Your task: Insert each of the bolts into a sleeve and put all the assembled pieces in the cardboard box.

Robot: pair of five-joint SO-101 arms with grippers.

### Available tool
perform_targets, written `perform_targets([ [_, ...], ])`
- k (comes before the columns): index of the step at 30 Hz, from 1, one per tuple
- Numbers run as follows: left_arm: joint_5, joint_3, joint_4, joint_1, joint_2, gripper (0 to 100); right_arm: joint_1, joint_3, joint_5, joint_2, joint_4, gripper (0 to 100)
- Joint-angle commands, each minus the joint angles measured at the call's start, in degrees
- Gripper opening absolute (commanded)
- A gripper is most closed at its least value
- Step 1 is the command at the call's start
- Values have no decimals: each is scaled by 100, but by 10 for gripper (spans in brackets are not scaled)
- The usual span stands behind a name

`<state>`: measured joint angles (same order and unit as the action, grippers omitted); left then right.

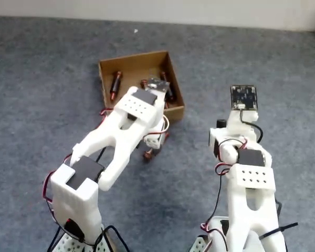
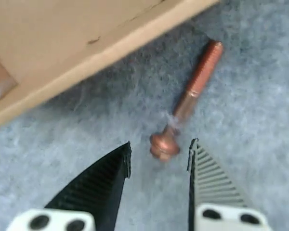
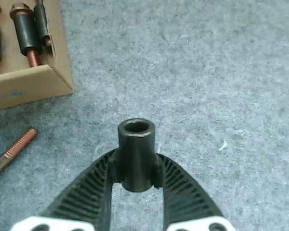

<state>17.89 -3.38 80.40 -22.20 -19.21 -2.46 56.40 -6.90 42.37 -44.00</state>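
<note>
Grey carpet (image 1: 262,58) covers the whole table, and the cardboard box (image 1: 134,56) sits on it ahead of my left arm (image 1: 121,136), open side up. Inside the box I see assembled pieces: one (image 1: 115,85) lies alone towards the left wall, a copper bolt in a dark sleeve, and more lie along the right wall, partly hidden under my left wrist. My right wrist camera looks into the near corner of the box (image 3: 24,89) and shows at least two of these sleeved bolts (image 3: 26,33) lying side by side, heads away from the corner and threads poking out of the black sleeves. Outside the box, just beside its front wall (image 2: 111,53), one bare bolt (image 2: 192,91) lies flat on the carpet. My left gripper (image 2: 160,144) hangs over it with the fingers apart, the bolt's flanged head between the two tips and its threaded end pointing away from me. My right gripper (image 3: 136,161) is clamped on a black sleeve (image 3: 136,139), held with its open bore facing the camera, above bare carpet and well to the right of the box. From there the bolt's threaded end (image 3: 12,151) shows close to the box corner.
</note>
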Motion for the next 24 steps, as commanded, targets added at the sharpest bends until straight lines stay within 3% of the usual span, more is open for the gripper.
perform_targets([
  [1, -79, -295, -545, -180, 40, 207, 48, -57, 35, 198, 163, 5],
  [7, -53, -321, -791, -259, -470, 206, 48, -57, 26, 198, 163, 5],
  [10, -44, 400, -281, -295, -980, 182, 48, -57, 26, 198, 163, 5],
  [15, -35, 1446, 404, -303, -1727, 0, 48, -48, 26, 198, 163, 5],
  [24, 1002, 1965, 1292, -303, -1464, 5, 48, -48, 18, 198, 163, 5],
])
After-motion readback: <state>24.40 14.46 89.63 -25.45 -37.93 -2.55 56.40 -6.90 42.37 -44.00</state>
